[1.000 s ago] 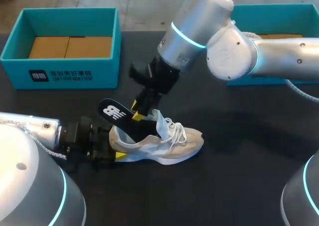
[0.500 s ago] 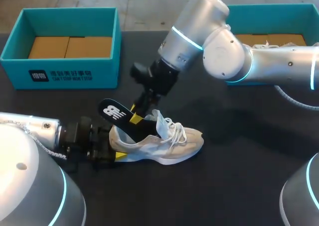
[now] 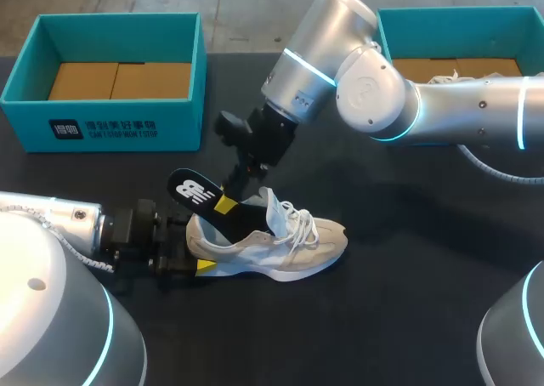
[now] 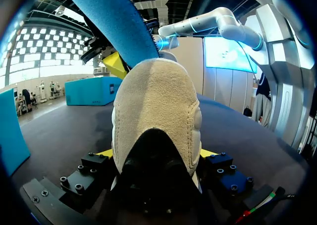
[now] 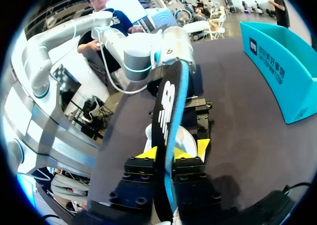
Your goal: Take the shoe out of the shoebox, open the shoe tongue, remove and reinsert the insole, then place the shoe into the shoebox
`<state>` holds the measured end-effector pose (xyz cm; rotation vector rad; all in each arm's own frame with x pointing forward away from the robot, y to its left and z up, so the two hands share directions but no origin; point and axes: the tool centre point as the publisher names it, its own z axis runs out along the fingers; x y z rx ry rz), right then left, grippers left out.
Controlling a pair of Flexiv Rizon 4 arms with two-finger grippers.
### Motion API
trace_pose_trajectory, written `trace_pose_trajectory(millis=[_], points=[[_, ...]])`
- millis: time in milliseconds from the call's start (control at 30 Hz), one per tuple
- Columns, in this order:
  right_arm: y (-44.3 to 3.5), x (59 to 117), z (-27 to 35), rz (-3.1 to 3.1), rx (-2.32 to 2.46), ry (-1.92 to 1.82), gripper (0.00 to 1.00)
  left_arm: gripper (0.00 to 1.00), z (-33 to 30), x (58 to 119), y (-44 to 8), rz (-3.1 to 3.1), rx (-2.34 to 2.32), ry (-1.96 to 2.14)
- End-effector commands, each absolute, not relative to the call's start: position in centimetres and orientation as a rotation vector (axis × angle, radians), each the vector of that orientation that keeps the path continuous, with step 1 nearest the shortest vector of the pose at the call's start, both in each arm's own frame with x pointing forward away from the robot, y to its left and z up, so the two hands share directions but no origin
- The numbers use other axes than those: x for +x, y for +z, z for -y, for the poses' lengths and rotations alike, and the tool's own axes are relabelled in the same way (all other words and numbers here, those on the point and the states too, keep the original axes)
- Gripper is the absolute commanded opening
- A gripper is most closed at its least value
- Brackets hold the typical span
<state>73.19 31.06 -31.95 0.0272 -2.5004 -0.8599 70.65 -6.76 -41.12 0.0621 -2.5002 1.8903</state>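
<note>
While the shoe (image 3: 272,241) lies on the desk (image 3: 382,318) outside the box (image 3: 102,131), heel clamped in the left claw (image 3: 197,245), the right claw (image 3: 228,197) pinches the insole (image 3: 197,192), half out: unboxing and tongue (image 3: 276,206) look done; reinsertion and reboxing remain.
</note>
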Motion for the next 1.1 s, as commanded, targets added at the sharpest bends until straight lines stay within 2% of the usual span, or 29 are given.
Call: trace_pose_trajectory(millis=[33, 533, 667, 1100], points=[[-32.1, 73.2, -31.3, 2.499, 0.014, -0.857, 0.0, 0.0, 6.8, 70.6, -41.1, 2.502, 0.063, 1.89], [-27.4, 75.3, -31.9, 2.585, -0.091, -1.014, 0.0, 0.0, 6.8, 70.6, -41.1, 2.502, 0.063, 1.89], [-25.8, 76.0, -32.2, 2.614, -0.122, -1.162, 0.0, 0.0, 6.8, 70.6, -41.1, 2.502, 0.063, 1.89], [-25.8, 76.0, -32.2, 2.614, -0.122, -1.162, 0.0, 0.0, 6.8, 70.6, -41.1, 2.502, 0.063, 1.89]])
